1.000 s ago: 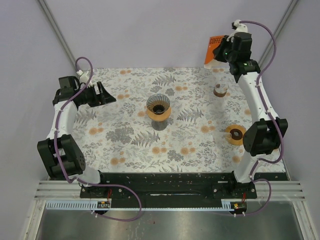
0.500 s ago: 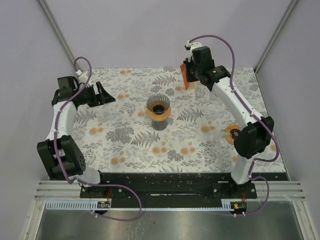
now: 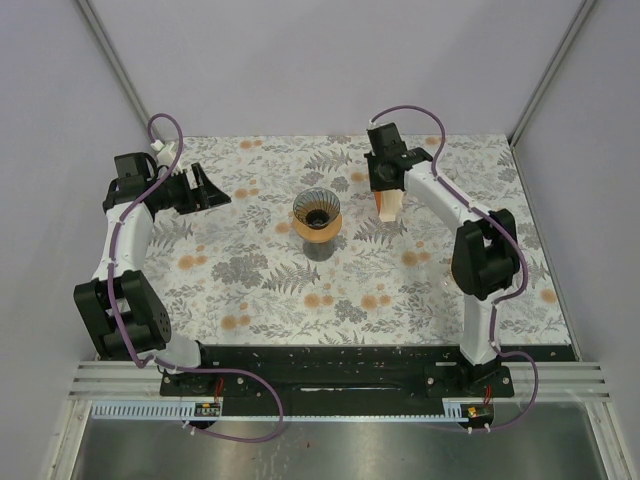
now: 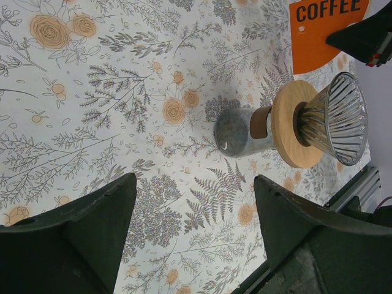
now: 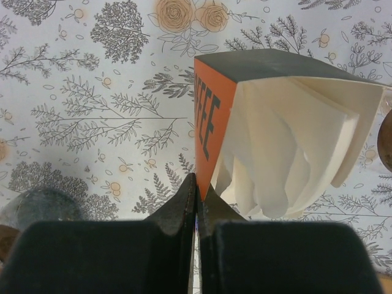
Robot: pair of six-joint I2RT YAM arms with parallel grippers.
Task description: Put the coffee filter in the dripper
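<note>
Left wrist view: the filter pack is cut off by the top edge at 1 o'clock; the right arm covers its corner. Right wrist view: pack lettering partly hidden; a brown round item is cut off at 3 o'clock; the glass carafe at 8 o'clock is blurred, partly behind the left pincer

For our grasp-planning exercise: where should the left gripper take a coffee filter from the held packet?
Probably pinch the filters by the loose edges fanning from the orange packet, coming from its open end; the right gripper clamps the printed wall.
</note>
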